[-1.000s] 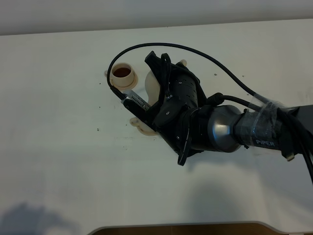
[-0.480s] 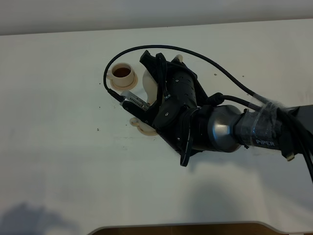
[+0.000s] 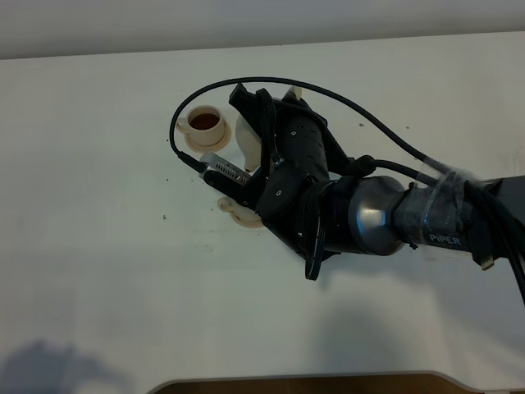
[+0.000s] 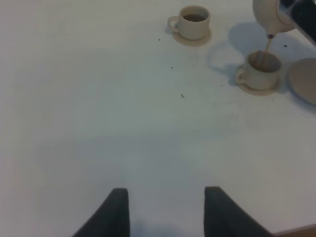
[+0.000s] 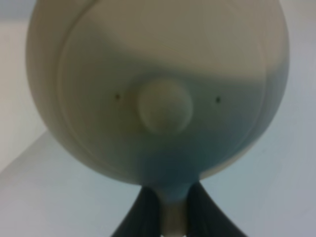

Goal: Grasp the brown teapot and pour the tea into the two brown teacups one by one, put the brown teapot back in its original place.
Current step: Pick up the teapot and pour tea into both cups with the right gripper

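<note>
We see left gripper (image 4: pixel 165 210) idle low in frame, jaws spread. Right gripper (image 5: pixel 170 212) jaws pinch brown teapot (image 4: pixel 271 15) handle, upper right; spout tips over nearer teacup (image 4: pixel 260 71), tea streaming. Big saucer (image 4: pixel 303 81) just right of it. Far teacup (image 4: pixel 195 22) is full.

The right arm (image 3: pixel 426 217) is mostly black, with a rounded silver-grey joint (image 3: pixel 373 217) and a band of shiny grey tape (image 3: pixel 439 201) wrapped behind it. White "PIPER" lettering (image 3: pixel 447 239) runs along its casing. A thin black cable (image 3: pixel 328 84) loops over the blocky, glossy black right hand (image 3: pixel 258 103) and ends at a ribbed silver camera (image 3: pixel 225 170). The left hand (image 4: pixel 165 192) shows only two flat, dark grey fingers (image 4: pixel 117 212) with rounded tips.
</note>
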Robot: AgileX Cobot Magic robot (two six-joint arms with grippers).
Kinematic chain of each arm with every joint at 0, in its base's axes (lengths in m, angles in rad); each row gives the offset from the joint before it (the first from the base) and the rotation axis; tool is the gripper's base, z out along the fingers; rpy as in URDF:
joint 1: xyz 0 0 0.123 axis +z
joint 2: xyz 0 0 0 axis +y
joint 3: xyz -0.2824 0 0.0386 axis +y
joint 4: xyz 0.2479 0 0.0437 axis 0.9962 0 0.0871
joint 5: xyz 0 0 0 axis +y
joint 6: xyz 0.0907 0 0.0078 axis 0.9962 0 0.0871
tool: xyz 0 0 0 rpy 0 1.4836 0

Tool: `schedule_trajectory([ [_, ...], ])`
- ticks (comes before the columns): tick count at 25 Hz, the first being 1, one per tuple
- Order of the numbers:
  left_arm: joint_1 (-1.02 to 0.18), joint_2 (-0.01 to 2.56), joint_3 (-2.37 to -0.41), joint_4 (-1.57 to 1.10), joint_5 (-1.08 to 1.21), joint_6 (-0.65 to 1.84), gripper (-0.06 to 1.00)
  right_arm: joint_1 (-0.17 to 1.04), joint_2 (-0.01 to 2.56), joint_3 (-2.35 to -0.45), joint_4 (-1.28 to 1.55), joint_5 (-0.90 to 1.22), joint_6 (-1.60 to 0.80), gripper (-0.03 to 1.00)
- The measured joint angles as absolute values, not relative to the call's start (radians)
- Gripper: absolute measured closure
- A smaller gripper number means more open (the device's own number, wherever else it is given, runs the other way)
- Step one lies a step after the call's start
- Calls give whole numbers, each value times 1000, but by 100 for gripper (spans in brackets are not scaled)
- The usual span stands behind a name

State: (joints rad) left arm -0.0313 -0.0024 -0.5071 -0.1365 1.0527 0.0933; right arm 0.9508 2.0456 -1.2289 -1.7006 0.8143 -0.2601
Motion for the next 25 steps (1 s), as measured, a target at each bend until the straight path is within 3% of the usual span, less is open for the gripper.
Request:
schedule_trajectory([
  [25,-31,-2,-507,-136,1053,93,59,951,2046,-1229,-1766,813,-323,84],
])
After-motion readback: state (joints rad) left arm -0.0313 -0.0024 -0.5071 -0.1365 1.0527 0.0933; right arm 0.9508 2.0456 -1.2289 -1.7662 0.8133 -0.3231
